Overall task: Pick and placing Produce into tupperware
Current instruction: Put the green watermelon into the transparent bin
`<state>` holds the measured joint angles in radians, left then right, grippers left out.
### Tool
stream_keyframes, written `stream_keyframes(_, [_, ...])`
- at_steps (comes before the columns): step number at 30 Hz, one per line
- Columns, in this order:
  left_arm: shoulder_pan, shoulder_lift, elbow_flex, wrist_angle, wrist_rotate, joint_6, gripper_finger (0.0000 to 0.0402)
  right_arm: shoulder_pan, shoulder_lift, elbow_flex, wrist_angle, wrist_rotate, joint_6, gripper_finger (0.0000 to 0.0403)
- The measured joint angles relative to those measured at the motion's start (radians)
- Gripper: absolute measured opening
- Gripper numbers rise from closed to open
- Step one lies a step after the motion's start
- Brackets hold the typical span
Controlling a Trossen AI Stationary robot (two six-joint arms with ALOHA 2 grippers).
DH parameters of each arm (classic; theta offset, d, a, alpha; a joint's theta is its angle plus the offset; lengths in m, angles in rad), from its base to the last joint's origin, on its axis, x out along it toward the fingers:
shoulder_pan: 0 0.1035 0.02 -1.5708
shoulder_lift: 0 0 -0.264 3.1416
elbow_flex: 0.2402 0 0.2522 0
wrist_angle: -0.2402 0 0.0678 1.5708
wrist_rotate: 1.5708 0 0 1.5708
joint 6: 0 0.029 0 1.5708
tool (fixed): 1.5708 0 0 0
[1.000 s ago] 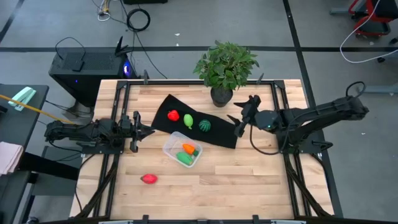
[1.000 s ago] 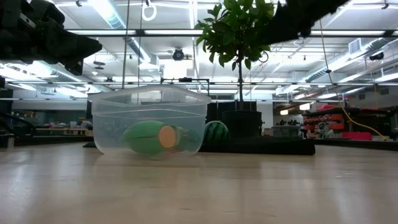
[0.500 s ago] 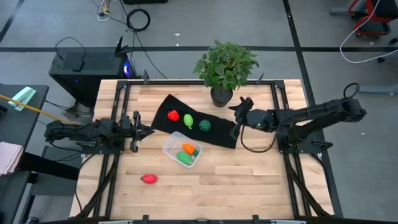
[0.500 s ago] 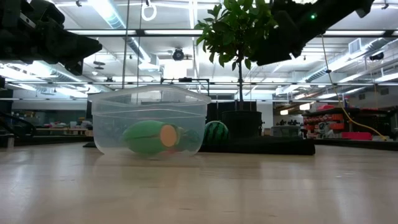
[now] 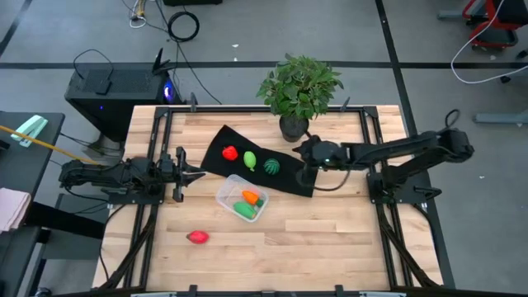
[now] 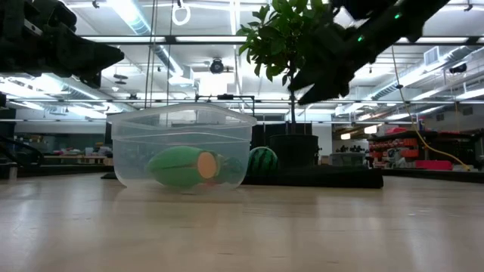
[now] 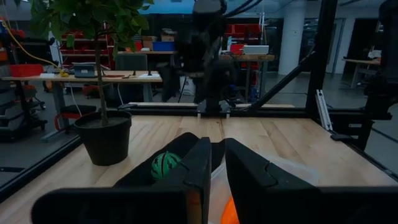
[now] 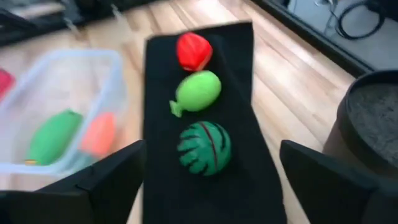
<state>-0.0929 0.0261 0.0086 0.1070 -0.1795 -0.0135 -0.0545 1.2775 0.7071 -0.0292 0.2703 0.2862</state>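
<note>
I see the table (image 5: 330, 239), then the mat (image 5: 289, 177) under my right gripper (image 5: 302, 158), fingers spread above the melon (image 5: 271, 166). The tub (image 5: 223, 195) holds two pieces mid-table. My left gripper (image 5: 195, 174) waits, fingers nearly together, empty.

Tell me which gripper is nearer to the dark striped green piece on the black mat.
The right. The right gripper hovers open just beside the striped green piece; the left gripper waits beyond the tupperware, at the mat's other end.
</note>
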Motion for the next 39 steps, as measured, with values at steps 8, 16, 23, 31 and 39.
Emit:
stream_keyframes(8, [0.0, 0.0, 0.0, 0.001, 0.0, 0.0, 0.0059, -0.011, 0.19, 0.116, 0.005, -0.066, -0.077, 0.0377])
stream_keyframes(16, [0.0, 0.0, 0.0, 0.001, 0.0, 0.0, 0.0052, 0.007, 0.329, 0.209, -0.046, -0.086, -0.261, 0.0375])
stream_keyframes(23, [0.0, 0.0, 0.0, 0.001, 0.0, 0.0, 0.0056, -0.01, 0.369, 0.217, -0.065, -0.104, -0.324, 0.0378])
stream_keyframes(31, [0.0, 0.0, 0.0, 0.0, 0.0, 0.0, 0.0054, -0.058, 0.396, 0.221, -0.047, -0.173, -0.331, 0.038])
stream_keyframes(39, [0.0, 0.0, 0.0, 0.0, 0.0, 0.001, 0.0055, -0.061, 0.443, 0.276, -0.048, -0.192, -0.37, 0.0394])
